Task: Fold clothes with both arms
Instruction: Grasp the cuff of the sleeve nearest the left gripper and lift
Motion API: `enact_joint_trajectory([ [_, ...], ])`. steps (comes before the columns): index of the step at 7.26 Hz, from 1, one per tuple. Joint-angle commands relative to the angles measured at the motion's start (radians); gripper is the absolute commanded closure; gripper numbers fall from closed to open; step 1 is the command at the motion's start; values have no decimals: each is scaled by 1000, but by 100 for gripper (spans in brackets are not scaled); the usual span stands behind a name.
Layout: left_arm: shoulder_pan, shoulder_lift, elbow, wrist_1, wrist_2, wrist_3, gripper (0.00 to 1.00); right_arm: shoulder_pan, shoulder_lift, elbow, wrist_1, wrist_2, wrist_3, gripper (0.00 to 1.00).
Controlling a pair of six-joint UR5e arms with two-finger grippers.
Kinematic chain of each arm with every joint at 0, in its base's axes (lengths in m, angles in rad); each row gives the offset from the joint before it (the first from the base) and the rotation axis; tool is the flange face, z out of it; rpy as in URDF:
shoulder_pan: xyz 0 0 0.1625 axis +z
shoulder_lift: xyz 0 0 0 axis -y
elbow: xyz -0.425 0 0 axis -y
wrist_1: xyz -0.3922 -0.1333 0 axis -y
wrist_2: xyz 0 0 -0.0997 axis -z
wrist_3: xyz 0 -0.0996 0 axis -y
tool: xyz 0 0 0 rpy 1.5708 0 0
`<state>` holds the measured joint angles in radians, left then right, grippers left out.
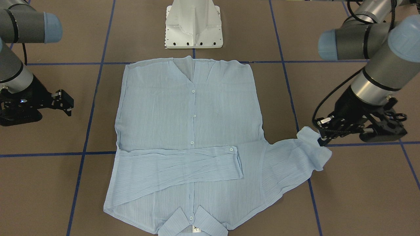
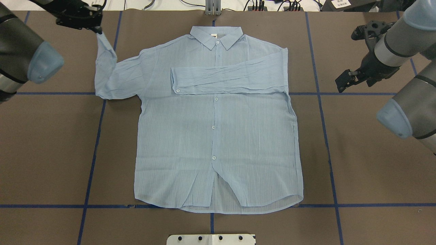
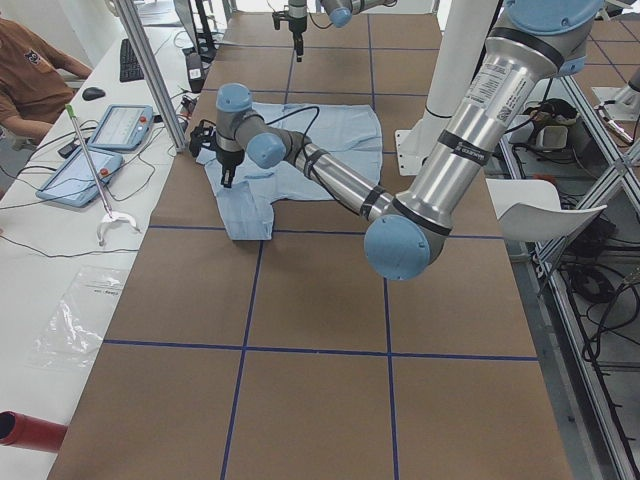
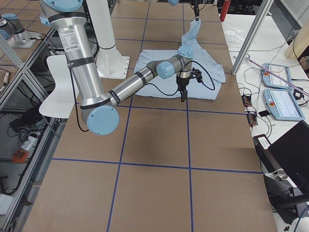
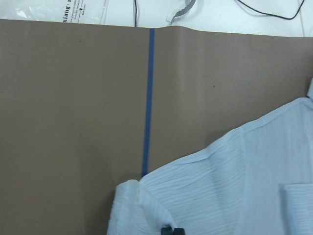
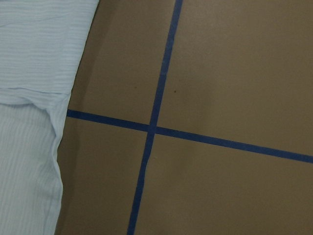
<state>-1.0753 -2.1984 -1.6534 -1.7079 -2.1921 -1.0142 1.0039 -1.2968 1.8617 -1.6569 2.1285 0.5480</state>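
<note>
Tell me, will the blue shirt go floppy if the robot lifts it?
Probably floppy: the lifted sleeve hangs limp from the left gripper. Likely very light, since the shirt looks thin, almost see-through. It may wrinkle easily; the folded sleeve is already creased.

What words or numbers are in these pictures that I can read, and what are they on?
"Xiang:" is printed on the clear plastic bag past the table's edge. The rest is cut off and blurred.
Neck label on the shirt: too small to read.
White tags beyond the table's far edge: blurred, unreadable.
</note>
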Motion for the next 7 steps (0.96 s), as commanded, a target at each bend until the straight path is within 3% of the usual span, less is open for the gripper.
enact_joint_trajectory([
  [1, 55, -159, -8, 16, -78, -235, 100, 10, -29, -6, 0, 1, -6, 0],
  [4, 90, -338, 183, -34, -72, -346, 100, 16, -35, -13, 0, -2, 1, 0],
  [7, 161, -372, 291, -168, -26, -455, 100, 16, -42, -15, 0, -2, 3, 0],
])
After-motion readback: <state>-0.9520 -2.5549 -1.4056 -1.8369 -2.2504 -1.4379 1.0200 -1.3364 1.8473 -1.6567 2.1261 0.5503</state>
